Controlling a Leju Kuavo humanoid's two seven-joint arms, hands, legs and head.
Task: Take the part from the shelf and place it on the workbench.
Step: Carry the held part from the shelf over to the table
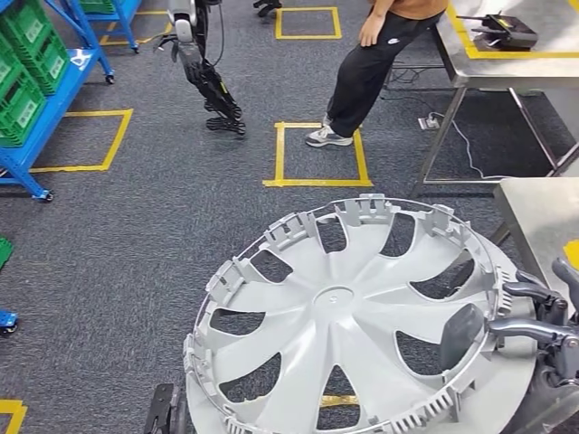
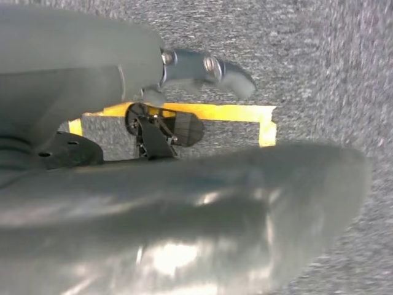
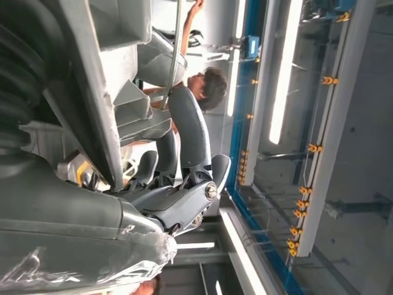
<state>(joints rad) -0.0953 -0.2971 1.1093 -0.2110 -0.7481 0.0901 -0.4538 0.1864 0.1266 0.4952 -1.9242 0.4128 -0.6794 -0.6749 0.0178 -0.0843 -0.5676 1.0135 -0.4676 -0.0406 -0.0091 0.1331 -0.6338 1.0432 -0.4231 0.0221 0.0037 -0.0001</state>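
Hubcap (image 1: 341, 307) carried flat over the carpet between both hands: right hand (image 1: 539, 330) fingers (image 1: 464, 334) grip its rim, left hand (image 2: 204, 67) under the opposite edge, grip state we cannot tell. Desk (image 1: 539, 217) lies front-right, nearer our right hand.

Even, bright overhead light from ceiling strips (image 3: 284, 74); soft shadows on the carpet (image 1: 137, 244). The left wrist view is blurred, with glare on the cover (image 2: 176, 258).
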